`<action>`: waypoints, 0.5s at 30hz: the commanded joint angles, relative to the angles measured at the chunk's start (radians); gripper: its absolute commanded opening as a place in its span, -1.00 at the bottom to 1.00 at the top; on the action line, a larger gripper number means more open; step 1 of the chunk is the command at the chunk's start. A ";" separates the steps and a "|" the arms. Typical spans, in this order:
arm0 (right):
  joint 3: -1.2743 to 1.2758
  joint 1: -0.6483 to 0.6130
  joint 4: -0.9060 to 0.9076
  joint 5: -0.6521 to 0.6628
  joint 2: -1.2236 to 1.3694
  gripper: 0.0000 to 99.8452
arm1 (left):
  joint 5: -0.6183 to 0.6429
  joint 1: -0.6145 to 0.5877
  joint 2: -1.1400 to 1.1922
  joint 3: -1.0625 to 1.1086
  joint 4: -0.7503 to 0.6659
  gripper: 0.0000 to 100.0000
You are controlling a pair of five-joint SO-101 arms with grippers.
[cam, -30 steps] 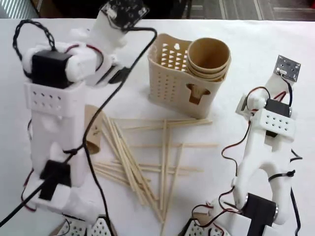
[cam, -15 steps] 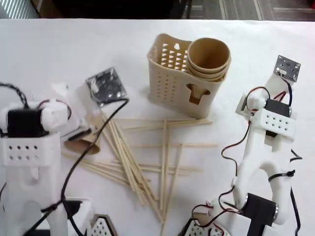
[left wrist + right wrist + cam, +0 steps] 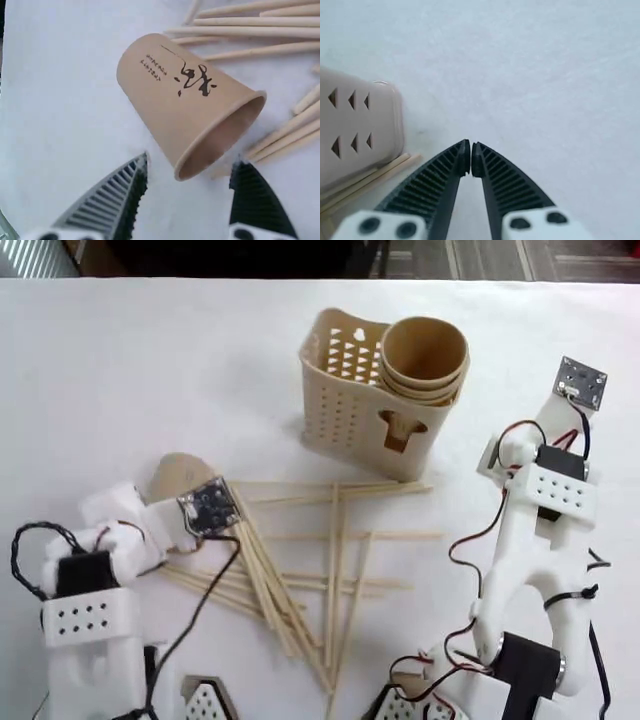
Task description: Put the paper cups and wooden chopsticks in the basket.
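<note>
From above: loose paper cup (image 3: 168, 480) on its side on the table (image 3: 150, 360), at 8 o'clock from the basket (image 3: 345, 415), itself holding stacked cups (image 3: 425, 355). Wooden chopsticks (image 3: 300, 560) strewn at 6 o'clock from the basket. Left arm (image 3: 90, 605) far nearer the loose cup than right arm (image 3: 540, 510). From the left wrist: left gripper (image 3: 194, 162) spread wide, gripping nothing, cup mouth just between the tips, long axis slanted to the reach, base pointing away. From the right wrist: right gripper (image 3: 470, 152) pressed shut on nothing, basket wall near.
</note>
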 commanded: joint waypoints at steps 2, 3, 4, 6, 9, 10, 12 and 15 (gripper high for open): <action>-0.006 -0.013 -0.015 0.005 -0.031 -0.96 | 0.041 -0.001 -0.044 0.031 -0.087 -0.70; -0.006 -0.013 -0.015 0.005 -0.031 -0.96 | 0.044 -0.001 -0.045 0.018 -0.086 -0.75; -0.006 -0.013 -0.015 0.005 -0.031 -0.96 | 0.046 -0.001 -0.045 -0.002 -0.081 -0.80; -0.006 -0.013 -0.015 0.005 -0.031 -0.96 | 0.048 -0.001 -0.045 -0.046 -0.058 -0.89; -0.006 -0.013 -0.015 0.005 -0.031 -0.96 | 0.055 0.004 -0.044 -0.146 0.029 -0.96; -0.006 -0.013 -0.015 0.005 -0.031 -0.96 | 0.078 0.015 -0.041 -0.181 0.064 -0.96; -0.006 -0.013 -0.015 0.005 -0.031 -0.96 | 0.127 0.039 -0.041 -0.245 0.126 -0.96; -0.006 -0.013 -0.015 0.005 -0.031 -0.96 | 0.198 0.093 -0.039 -0.358 0.215 -0.96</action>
